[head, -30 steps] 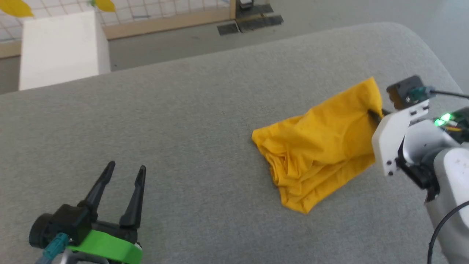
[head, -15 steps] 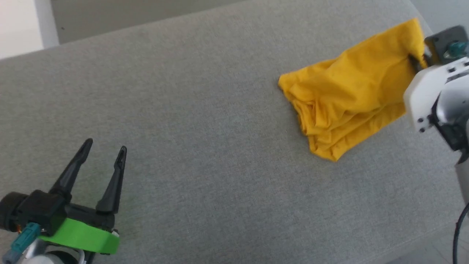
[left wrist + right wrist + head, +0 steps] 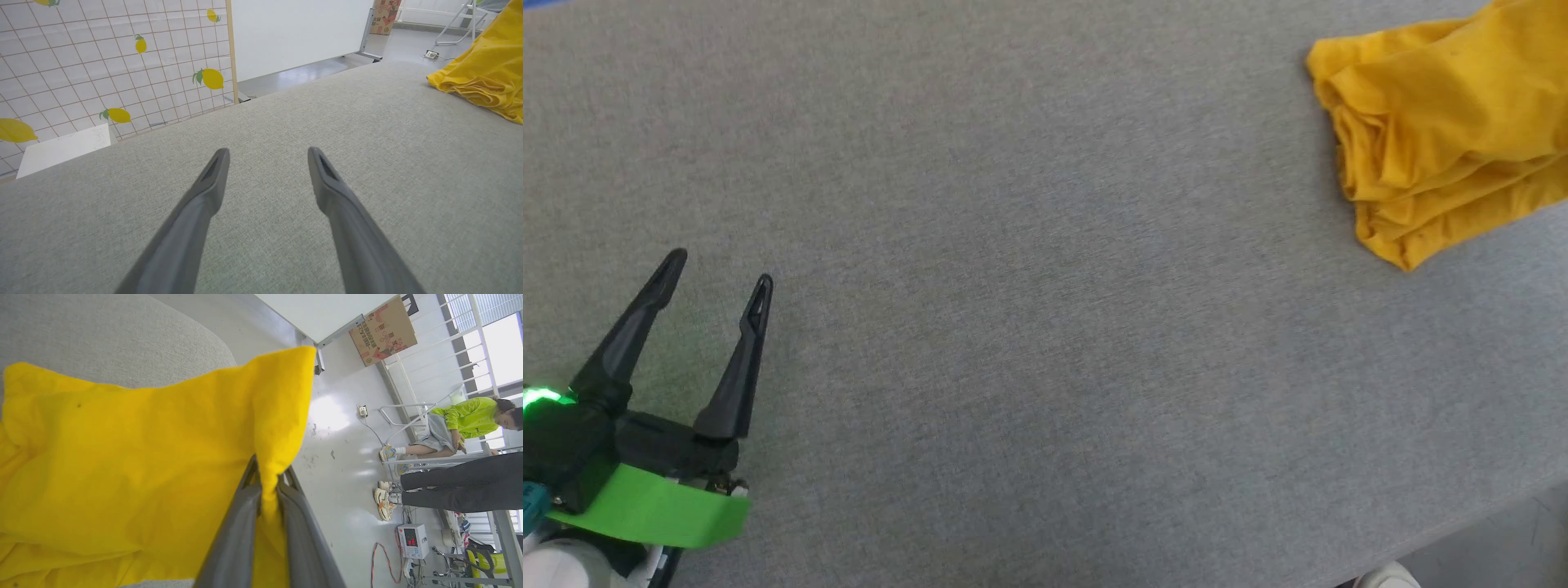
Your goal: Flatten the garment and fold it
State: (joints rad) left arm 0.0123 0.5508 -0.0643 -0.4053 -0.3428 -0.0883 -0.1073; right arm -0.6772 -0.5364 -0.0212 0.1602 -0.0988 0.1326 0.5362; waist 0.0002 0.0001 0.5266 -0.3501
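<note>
barely begun: the garment sits bunched far right on the desk, its edge pinched by the right claw, left claw spread, empty; flattening and folding remain.

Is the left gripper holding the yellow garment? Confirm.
No, the left gripper stands open over the grey surface, apart from the yellow garment.

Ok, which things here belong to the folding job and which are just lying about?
Job: crumpled bright yellow garment; right gripper, shut on its edge; open left gripper; grey fabric worktop.
Lying about: brown cardboard box; lemon-print tiled screen; white box with red display.
</note>
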